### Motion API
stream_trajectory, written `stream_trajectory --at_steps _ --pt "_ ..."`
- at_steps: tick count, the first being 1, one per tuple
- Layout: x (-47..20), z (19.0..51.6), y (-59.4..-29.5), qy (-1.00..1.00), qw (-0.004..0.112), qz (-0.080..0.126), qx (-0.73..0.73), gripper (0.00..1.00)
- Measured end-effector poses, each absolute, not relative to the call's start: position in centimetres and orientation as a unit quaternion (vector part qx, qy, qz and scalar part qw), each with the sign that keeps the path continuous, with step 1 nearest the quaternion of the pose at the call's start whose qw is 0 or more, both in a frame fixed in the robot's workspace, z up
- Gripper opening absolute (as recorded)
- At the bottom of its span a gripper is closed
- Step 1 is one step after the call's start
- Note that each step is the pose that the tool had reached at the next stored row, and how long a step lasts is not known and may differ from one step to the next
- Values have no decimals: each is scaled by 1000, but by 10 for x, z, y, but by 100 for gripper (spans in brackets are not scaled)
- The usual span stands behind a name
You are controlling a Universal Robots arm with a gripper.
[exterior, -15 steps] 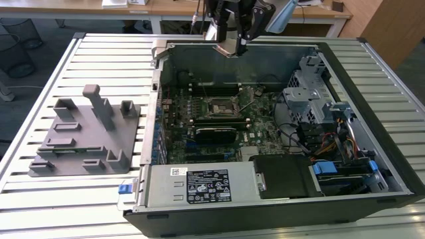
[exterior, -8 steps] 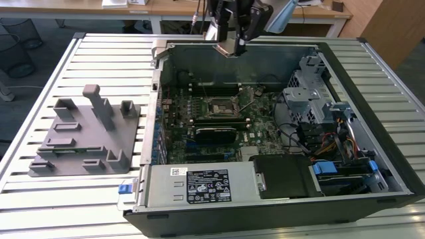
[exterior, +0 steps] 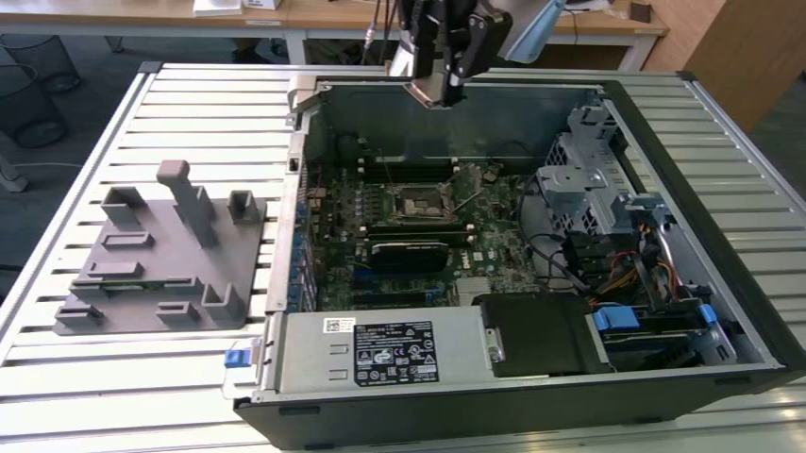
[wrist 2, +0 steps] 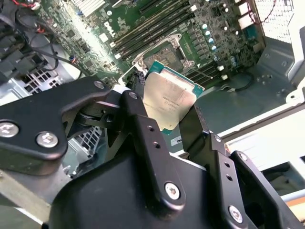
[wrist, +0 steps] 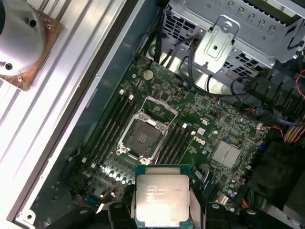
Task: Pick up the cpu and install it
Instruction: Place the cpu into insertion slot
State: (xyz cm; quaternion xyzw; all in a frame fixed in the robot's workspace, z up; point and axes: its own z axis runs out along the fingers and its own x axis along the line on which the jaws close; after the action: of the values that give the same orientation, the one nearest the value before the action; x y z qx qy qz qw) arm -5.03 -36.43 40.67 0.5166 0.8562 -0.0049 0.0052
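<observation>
Gripper point(wrist 2: 167, 114) fingers point(wrist 2: 143, 129) fill the near edge in both wrist views, jaws pinching the cpu point(wrist 2: 169, 98) by two opposite edges. Cpu metal top faces the cameras, green rim visible; it is tilted in the second wrist view. In the first wrist view the cpu point(wrist: 162, 198) sits in the air, well apart from the socket point(wrist: 143, 133) below, whose dark centre lies exposed between the memory slots. In the exterior view the gripper point(exterior: 441, 80) hangs over the far wall of the case point(exterior: 705, 189). Grey fixture point(exterior: 164, 255) stands on the table point(exterior: 75, 377), at the exterior view's left of the case.
</observation>
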Motion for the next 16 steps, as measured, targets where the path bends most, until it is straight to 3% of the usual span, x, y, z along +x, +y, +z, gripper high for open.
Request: stream_trajectory --at_steps 16 --pt "-50 406 -360 807 5 -5 591 54"
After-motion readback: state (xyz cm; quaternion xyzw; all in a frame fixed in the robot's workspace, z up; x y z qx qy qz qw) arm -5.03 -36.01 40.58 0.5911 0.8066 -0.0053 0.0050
